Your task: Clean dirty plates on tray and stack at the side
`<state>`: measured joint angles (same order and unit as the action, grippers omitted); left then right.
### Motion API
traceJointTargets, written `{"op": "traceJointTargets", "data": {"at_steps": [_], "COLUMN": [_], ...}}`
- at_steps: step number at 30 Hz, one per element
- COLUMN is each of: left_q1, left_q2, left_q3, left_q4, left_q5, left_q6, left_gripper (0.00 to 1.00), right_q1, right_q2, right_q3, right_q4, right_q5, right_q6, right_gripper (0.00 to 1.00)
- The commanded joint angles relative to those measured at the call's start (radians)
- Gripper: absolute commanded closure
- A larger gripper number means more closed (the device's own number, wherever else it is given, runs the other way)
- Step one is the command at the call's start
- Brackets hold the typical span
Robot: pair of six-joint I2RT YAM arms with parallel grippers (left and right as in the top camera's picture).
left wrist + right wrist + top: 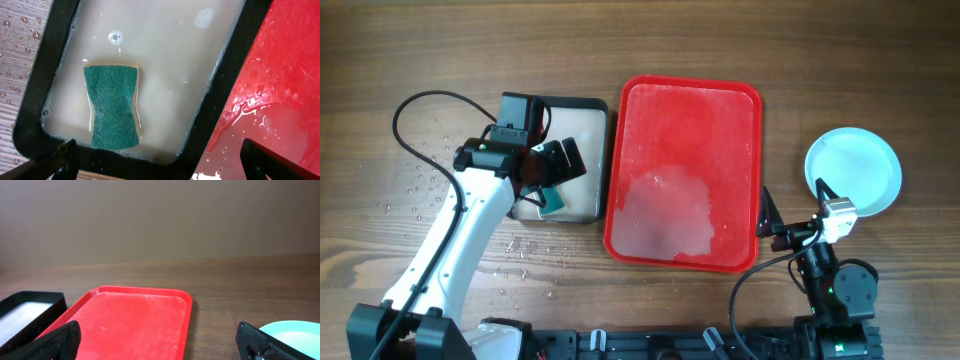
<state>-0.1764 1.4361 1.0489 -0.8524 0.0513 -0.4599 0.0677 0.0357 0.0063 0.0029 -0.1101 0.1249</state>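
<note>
Hovering spread over sponge (112, 107), left pincer (157, 162) just left of tray (720, 130); right pincer (159, 342) spread, plate (853, 172) beside it.

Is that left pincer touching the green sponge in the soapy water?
Apart. The left wrist view shows the sponge lying free, a clear gap between it and both fingertips of the open left pincer.

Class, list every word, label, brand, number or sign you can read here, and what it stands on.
None can be read: the large red plastic tray, the black-rimmed tray of cloudy water, the green sponge and the pale blue round plate show no print.
</note>
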Motion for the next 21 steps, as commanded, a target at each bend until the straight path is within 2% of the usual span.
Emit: {"op": "traceJointTargets", "data": {"at_steps": [1,7,10,11,13,16,18,21], "left_q1": [0.003,-0.02,-0.06,-0.06,-0.06,-0.034,-0.008,0.019], "left_q2": [-0.008,-0.078,-0.254,-0.305,-0.486,-0.727,-0.892,-1.087], "left_q3": [0.004,-0.021,-0.144,-0.189,-0.353,-0.566,-0.687,-0.775], "left_q4": [0.0,0.0,0.043,0.099,0.357,0.619,0.727,0.752], "left_q5": [0.005,0.004,-0.043,-0.045,-0.045,-0.041,-0.04,-0.04], "left_q6": [0.011,0.012,0.012,0.011,0.013,0.013,0.031,0.066], "left_gripper": [0.0,0.0,0.0,0.0,0.0,0.0,0.0,0.0], "right_q1": [0.002,0.002,0.002,0.002,0.002,0.002,0.002,0.002], "right_q2": [0.008,0.008,0.008,0.008,0.008,0.008,0.008,0.008], "right_q3": [0.0,0.0,0.0,0.0,0.0,0.0,0.0,0.0], "right_q4": [0.0,0.0,0.0,0.0,0.0,0.0,0.0,0.0], "right_q5": [0.018,0.018,0.018,0.018,0.018,0.018,0.018,0.018], "right_q6": [-0.019,-0.019,-0.019,-0.019,-0.019,-0.019,-0.019,-0.02], "right_gripper": [0.0,0.0,0.0,0.0,0.0,0.01,0.01,0.0]}}
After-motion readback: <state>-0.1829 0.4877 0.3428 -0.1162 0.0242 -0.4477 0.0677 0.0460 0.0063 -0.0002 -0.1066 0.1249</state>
